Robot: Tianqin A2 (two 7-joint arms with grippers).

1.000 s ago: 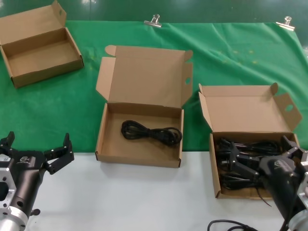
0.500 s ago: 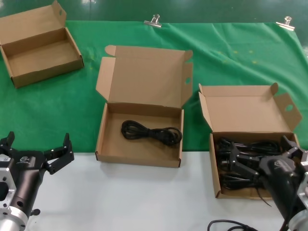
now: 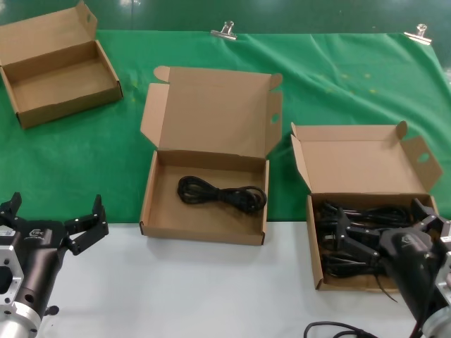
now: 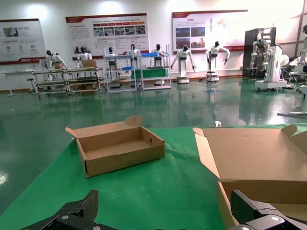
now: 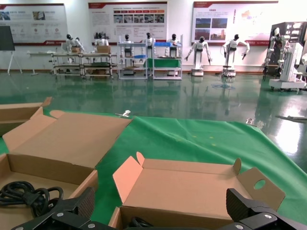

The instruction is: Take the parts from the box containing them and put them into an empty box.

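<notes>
The low box with splayed ear flaps [image 3: 316, 243] sits at the right and holds several black coiled cords [image 3: 363, 215]. My right gripper [image 3: 380, 215] is open and empty just above the cords. That box's lid also shows in the right wrist view [image 5: 192, 187], between the open right gripper's [image 5: 160, 206] fingers. The largest box with the tall lid [image 3: 149, 204] stands in the middle, and one cord [image 3: 222, 193] lies in it. The cord also shows in the right wrist view [image 5: 24, 194]. My left gripper [image 3: 55, 208] is open and empty over the white table edge at the lower left.
A small plain box [image 3: 60, 67] sits at an angle at the far left on the green cloth [image 3: 338, 84]. It also shows in the left wrist view [image 4: 120, 148]. Two metal clips [image 3: 225, 30] hold the cloth's far edge. A white strip of table [image 3: 197, 289] runs along the front.
</notes>
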